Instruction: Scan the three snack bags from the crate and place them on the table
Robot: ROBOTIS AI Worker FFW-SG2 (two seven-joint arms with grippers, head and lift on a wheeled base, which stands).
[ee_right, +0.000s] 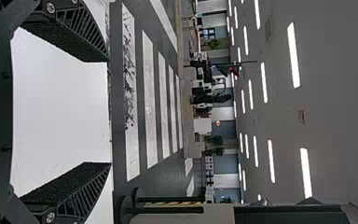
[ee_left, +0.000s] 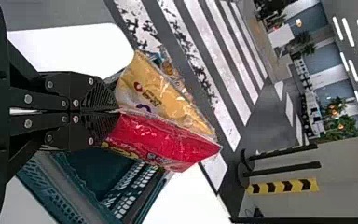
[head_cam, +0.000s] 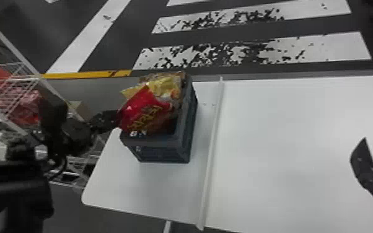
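Three placings likely remain: black left gripper [ee_left: 115,112] pinches glossy red plastic bag [ee_left: 163,140] ahead, black right gripper [ee_right: 108,112] gaping empty.

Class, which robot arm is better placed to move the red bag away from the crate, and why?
Left, I'd judge: the left gripper is shut on the red bag at the crate, while the right gripper is open and well off to the crate's right.

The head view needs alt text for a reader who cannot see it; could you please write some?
The left gripper grips a red snack bag at the top of a dark crate, a yellow bag just beyond. The crate stands on a white table, with one right gripper finger at far right.
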